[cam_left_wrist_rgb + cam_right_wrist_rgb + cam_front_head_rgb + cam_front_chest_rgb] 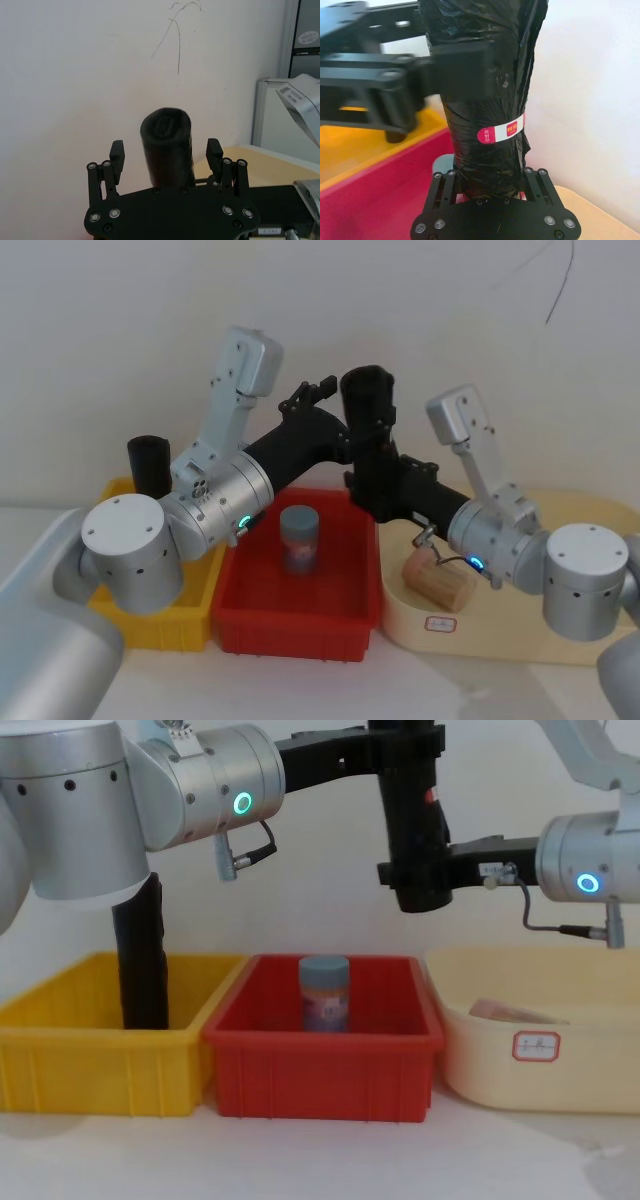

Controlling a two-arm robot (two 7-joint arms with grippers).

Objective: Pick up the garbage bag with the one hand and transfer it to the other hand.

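Note:
The garbage bag [368, 400], a tall black roll with a red-white label [502, 131], hangs upright in the air above the back of the red bin [290, 625]. My right gripper [375, 490], on the arm with the blue ring, is shut on its lower end [415, 880]. Reaching in from the green-ring arm, my left gripper [362, 418] stands around the roll's upper part. In the left wrist view its fingers [116, 150] are open, with a gap on each side of the roll [167, 145].
A second black roll [143, 960] stands in the yellow bin [90, 1070] on the left. A blue-lidded jar [324, 992] sits in the red bin. The cream tray [540, 1080] on the right holds a tan block [438, 578]. A white wall is close behind.

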